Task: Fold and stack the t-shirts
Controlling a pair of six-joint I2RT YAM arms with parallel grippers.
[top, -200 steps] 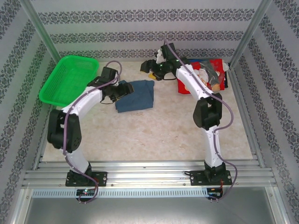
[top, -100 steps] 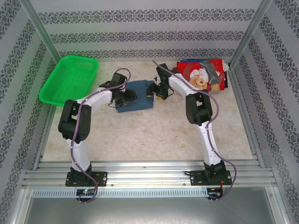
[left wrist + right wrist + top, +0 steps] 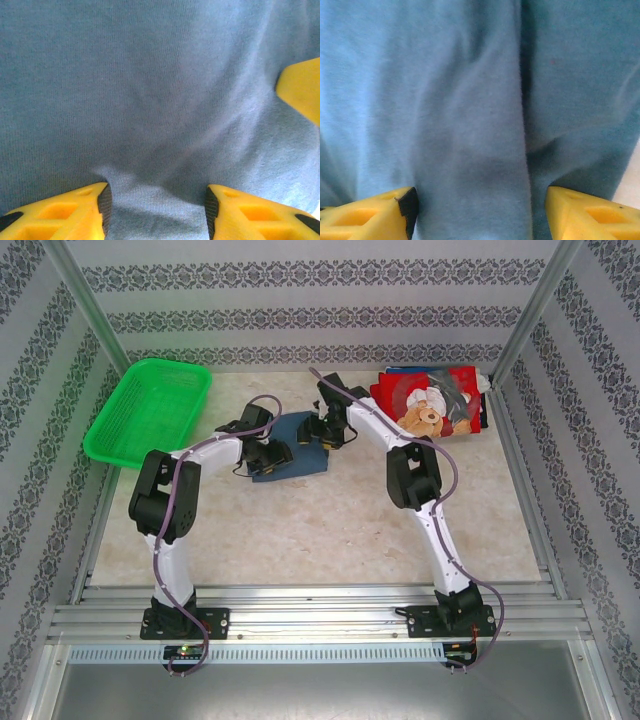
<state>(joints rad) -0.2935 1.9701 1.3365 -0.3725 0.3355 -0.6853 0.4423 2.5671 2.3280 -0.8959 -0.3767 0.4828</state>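
The slate-blue tee lies flat on the table, folded to a rough rectangle with soft ridges in its cloth. Its longer side seems to run from one gripper to the other. It sits directly beneath both, the left gripper at its left edge and the right gripper at its right, equally near, each with fingers apart and cloth between them. The red teddy-bear tee lies well beyond the right gripper

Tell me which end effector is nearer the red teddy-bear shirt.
Right. The right end effector is at the blue shirt's edge facing the red teddy-bear shirt; the left end effector is at the blue shirt's far edge.
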